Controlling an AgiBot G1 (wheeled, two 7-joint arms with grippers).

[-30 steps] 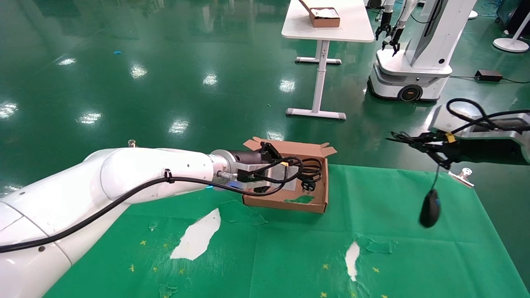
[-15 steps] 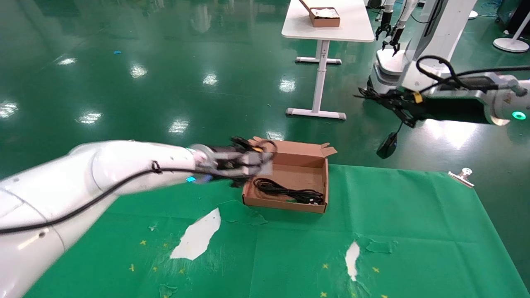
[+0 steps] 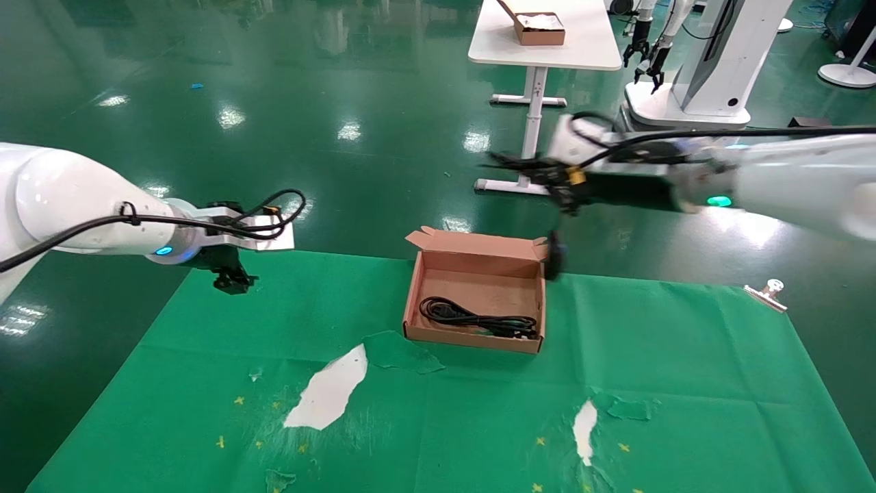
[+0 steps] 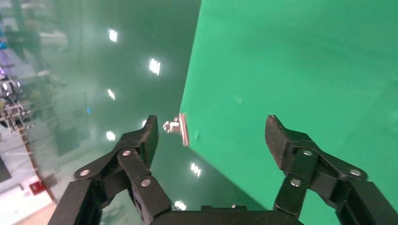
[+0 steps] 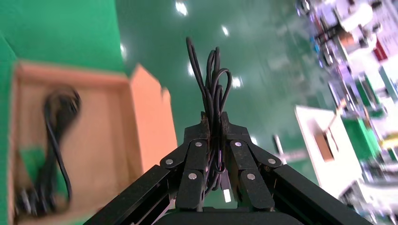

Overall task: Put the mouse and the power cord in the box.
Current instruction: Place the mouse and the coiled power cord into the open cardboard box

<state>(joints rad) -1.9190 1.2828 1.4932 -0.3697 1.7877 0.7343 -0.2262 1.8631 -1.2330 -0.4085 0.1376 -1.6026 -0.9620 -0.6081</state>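
The box (image 3: 473, 339) stands open on the green cloth, its lid flap tilted back. The power cord (image 3: 478, 319) lies coiled on the box bottom and also shows as the power cord (image 5: 55, 140) in the right wrist view. My right gripper (image 3: 532, 169) hovers above the box's far right corner, shut on the bunched thin cable (image 5: 213, 79) of the mouse. The mouse (image 3: 553, 256) dangles below it, level with the box's right rear corner. My left gripper (image 3: 233, 278) hangs open and empty over the cloth's far left edge, with nothing between its fingers (image 4: 149, 136).
A metal clip (image 3: 766, 294) holds the cloth's far right edge; another clip (image 4: 181, 129) sits by the left gripper. White torn patches (image 3: 328, 387) show in the cloth. On the floor behind stand a white table (image 3: 540, 51) with a small brown box (image 3: 539, 29) and another robot (image 3: 705, 75).
The left gripper let the power cord drop into the box and pulled back to the left. The right arm swung left, carrying the dangling mouse to the box's right rear corner.
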